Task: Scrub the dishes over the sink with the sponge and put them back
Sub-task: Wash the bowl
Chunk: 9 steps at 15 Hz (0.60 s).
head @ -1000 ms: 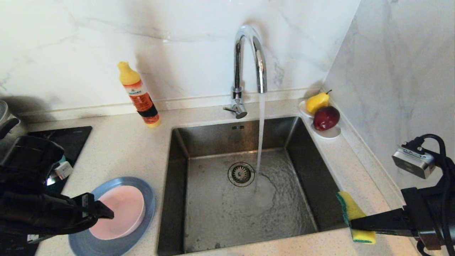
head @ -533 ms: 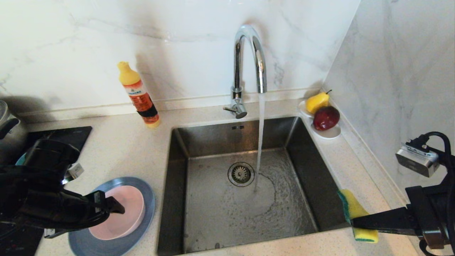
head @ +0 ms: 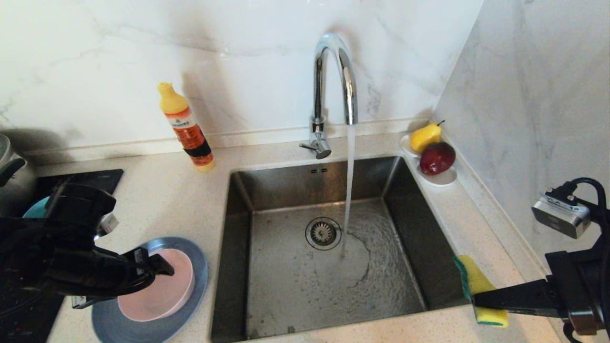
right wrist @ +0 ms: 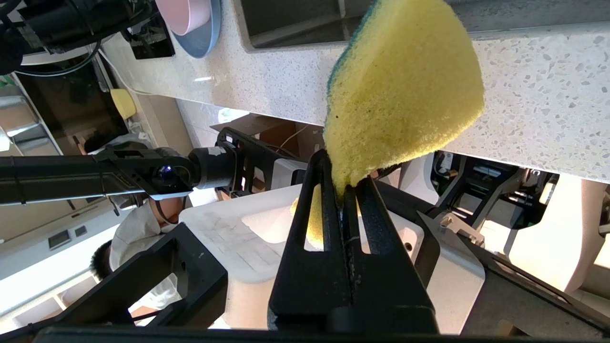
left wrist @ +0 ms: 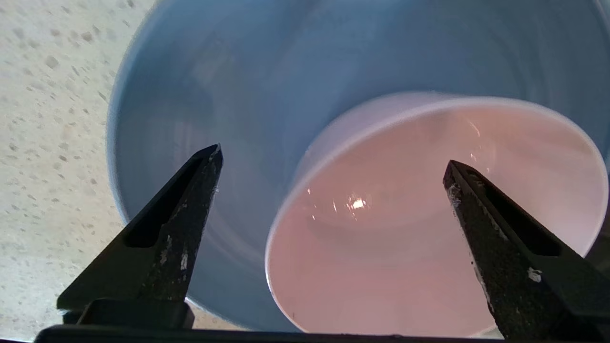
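Currently three dishes are counted: one blue-grey plate (head: 188,307) on the counter (head: 167,200) left of the sink (head: 410,209), one pink bowl (head: 162,295) stacked in it, and one teal bowl (head: 35,208), only an edge of it seen, near the steel pot (head: 12,178) behind the left arm. One sponge (head: 479,290), one tap (head: 333,90) with water running, one soap bottle (head: 186,126), one white dish (head: 441,177) with a pear (head: 425,136) and an apple (head: 437,158).

Left gripper (left wrist: 333,162): fingers (left wrist: 190,209) spread wide, nothing grasped. The near rim of the pink bowl is straddled, one finger over the plate, the other over the bowl's inside; contact cannot be told. The left arm is reached in low from the left, gripper angled down over the stack.

Right gripper (right wrist: 344,183): fingers clenched on the sponge, pinched at one end, green face toward the sink. The sponge is held edge-up by the sink's front right corner. The right arm is extended from the right, gripper angled down.
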### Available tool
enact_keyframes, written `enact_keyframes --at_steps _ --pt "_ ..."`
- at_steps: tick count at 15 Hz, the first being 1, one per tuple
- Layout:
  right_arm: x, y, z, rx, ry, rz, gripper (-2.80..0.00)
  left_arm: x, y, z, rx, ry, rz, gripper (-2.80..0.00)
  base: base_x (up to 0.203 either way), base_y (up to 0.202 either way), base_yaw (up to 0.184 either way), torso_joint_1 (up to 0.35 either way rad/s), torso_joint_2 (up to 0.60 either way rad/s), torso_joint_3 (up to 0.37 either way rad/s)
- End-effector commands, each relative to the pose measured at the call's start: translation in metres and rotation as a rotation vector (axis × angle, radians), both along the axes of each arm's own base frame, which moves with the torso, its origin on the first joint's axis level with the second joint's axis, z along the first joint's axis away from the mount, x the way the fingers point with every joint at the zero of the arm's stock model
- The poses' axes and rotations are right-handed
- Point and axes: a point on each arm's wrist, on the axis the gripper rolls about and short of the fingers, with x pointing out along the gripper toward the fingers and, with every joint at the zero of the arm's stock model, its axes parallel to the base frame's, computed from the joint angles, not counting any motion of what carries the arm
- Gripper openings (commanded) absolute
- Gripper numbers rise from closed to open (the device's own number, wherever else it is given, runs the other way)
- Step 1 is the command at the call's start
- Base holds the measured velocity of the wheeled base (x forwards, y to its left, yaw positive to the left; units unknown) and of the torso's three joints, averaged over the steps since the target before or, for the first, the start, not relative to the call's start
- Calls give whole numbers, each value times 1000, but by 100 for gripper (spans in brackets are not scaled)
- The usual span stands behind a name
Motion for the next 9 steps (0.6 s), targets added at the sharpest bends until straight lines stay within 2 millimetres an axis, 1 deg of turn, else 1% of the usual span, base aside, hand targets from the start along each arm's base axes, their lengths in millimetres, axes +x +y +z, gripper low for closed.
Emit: enact_keyframes --at_steps 1,5,9 --pt "-1 0 0 3 6 1 -280 3 5 -2 26 8 36 0 0 0 0 0 0 0" --pt "1 1 0 4 3 4 -280 9 19 -2 50 -4 97 0 0 0 0 0 0 0" --pt "3 2 -2 4 10 8 -280 14 32 -8 58 -4 135 0 0 0 0 0 0 0"
